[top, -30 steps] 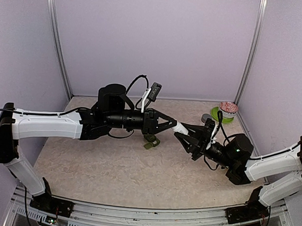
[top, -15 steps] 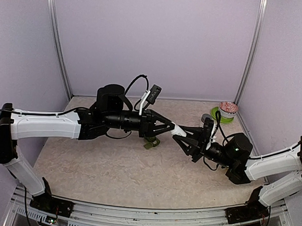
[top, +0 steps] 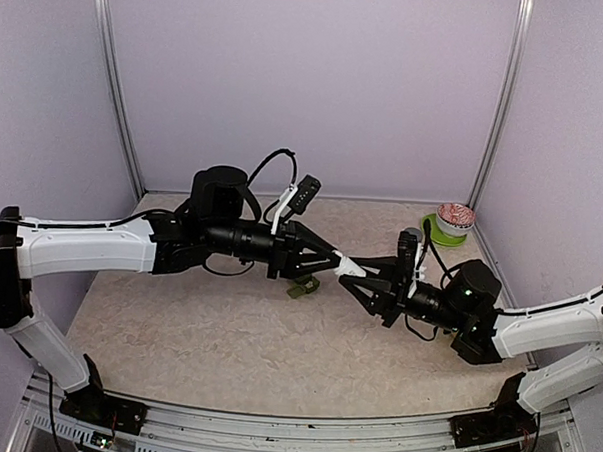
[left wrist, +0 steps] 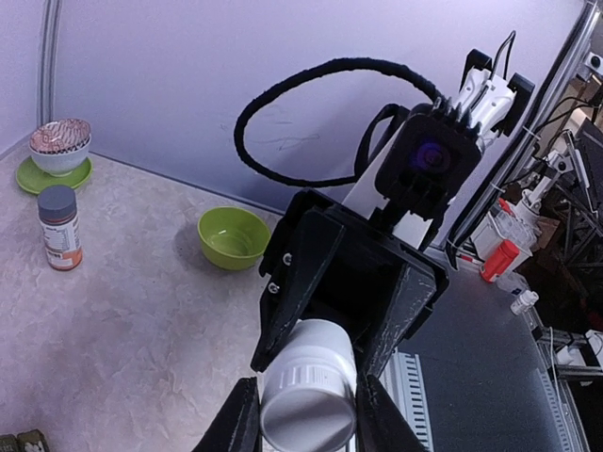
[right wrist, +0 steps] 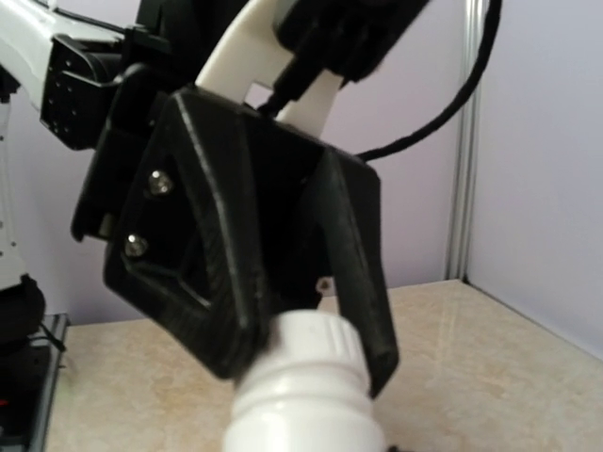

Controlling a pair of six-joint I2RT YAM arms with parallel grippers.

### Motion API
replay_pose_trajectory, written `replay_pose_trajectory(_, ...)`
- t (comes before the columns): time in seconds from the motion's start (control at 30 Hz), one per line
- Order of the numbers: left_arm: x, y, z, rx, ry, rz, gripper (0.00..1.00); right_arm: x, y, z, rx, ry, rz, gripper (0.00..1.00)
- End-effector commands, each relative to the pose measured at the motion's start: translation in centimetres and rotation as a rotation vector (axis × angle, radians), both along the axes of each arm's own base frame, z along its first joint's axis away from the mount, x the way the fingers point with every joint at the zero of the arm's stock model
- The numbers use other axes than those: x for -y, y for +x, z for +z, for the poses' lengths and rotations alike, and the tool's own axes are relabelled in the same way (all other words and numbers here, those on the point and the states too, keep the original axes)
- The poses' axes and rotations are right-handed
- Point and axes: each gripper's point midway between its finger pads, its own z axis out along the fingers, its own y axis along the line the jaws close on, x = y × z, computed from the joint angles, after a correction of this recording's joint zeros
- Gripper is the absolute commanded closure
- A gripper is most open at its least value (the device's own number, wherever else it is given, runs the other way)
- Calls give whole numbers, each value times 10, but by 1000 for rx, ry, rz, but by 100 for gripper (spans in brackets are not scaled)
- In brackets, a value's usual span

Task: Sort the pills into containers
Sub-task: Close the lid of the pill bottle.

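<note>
Pale lilac walls (top: 308,86) close me in on three sides, joined at the back corners by slim aluminium posts (top: 120,98). Beneath me lies a beige, marbled counter (top: 207,332), evenly lit, with a metal rail (top: 273,422) along its near edge.

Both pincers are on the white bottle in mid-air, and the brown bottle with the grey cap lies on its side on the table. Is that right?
Not quite. The brown bottle with the grey cap stands upright on the table, as the left wrist view shows. The left pincer and the right pincer are indeed both on the white bottle in mid-air.
</note>
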Motion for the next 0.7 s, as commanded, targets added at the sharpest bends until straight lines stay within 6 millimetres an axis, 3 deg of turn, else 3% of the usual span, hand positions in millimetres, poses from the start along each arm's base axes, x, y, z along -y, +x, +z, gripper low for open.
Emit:
replay_pose_trajectory(0.0,-7,-8,-7,63,53,-30,74,5,-3,43,-33,127,20,74)
replay_pose_trajectory(0.43,-21,3,8,-3,13,52,21,9,-9,37,47,71,7,73)
replay_pose_trajectory(0.6,-26,2,18,-75,-7,77,6,7,-8,29,95,25,-7,73)
replay_pose_trajectory(0.67,-26,-1,21,-105,-14,65,5,6,-6,25,109,9,-21,73)
